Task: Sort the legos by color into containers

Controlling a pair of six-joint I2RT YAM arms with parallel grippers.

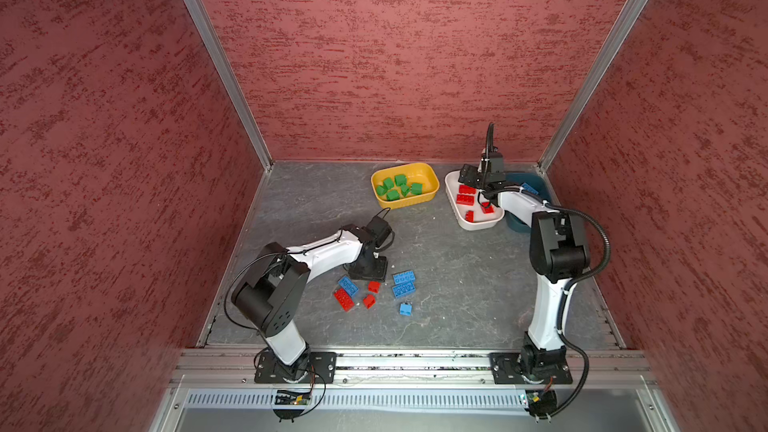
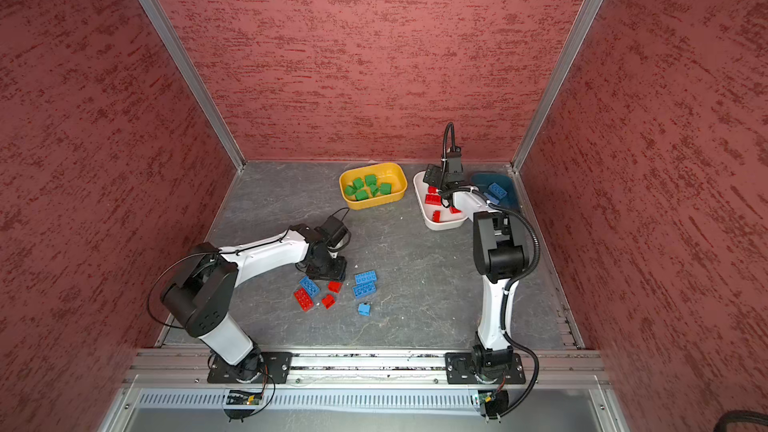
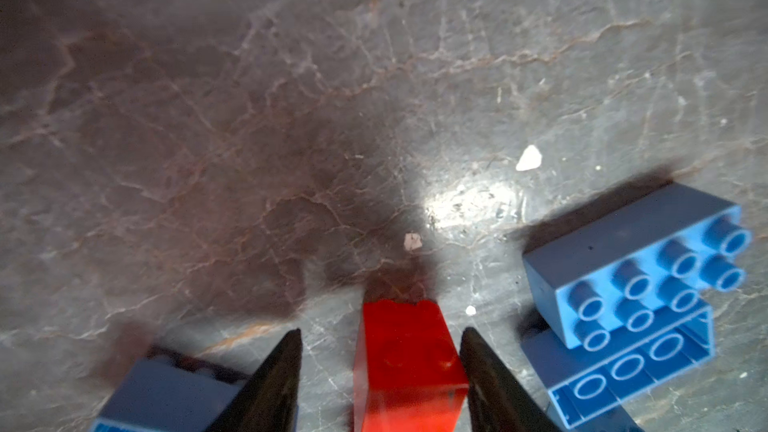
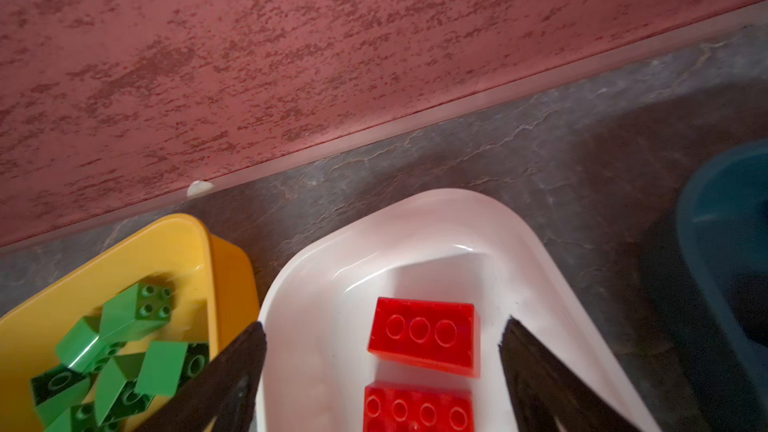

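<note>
My left gripper [image 3: 381, 331] is low on the table, jaws open round a small red lego [image 3: 409, 367]; one finger touches the lego and a gap shows beside the other. Loose red legos [image 1: 344, 299] and blue legos [image 1: 403, 284] lie around it [image 1: 368, 274]. My right gripper [image 4: 384, 324] hangs open and empty over the white container [image 4: 540, 251], where red legos [image 4: 424, 336] lie. The yellow container [image 1: 428, 174] holds several green legos [image 1: 399, 188]. The teal container [image 2: 482, 180] holds a blue lego [image 2: 497, 190] and is partly hidden by my right arm.
Red textured walls close in the back and both sides of the grey marbled table [image 1: 316, 201]. The three containers stand along the back right. Two blue legos [image 3: 640, 284] lie against each other close to the left gripper. A small blue lego [image 1: 406, 308] lies apart, nearer the front.
</note>
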